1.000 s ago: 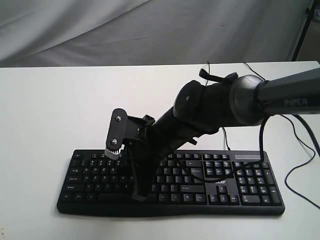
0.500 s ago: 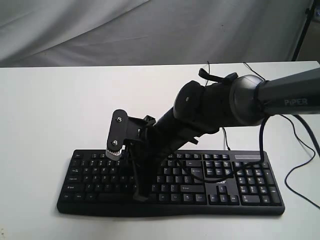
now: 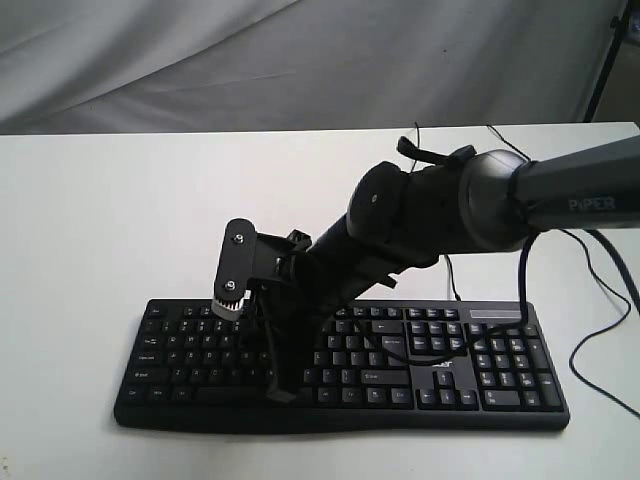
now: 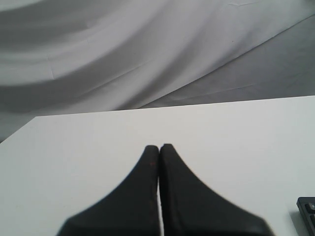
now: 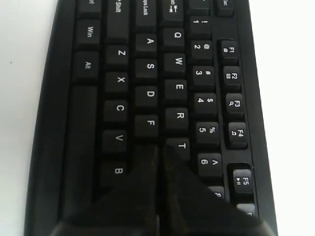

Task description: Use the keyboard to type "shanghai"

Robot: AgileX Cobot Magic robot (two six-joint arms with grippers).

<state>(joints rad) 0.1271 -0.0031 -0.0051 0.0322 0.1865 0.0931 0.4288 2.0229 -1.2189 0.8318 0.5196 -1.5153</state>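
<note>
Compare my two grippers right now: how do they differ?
The right gripper points at the keyboard, tips beside the F key; the left gripper faces bare white table, only a keyboard corner in its view. The exterior view shows the right gripper down at the keys, the left not at all. Both are shut, empty.

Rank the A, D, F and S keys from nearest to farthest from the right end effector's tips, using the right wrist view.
1. F key: home row, just ahead of the closed right end effector.
2. D key: next along the same row, beyond F.
3. S key: one key further, beyond D.
4. A key: last of the four, at the row's far end.
</note>
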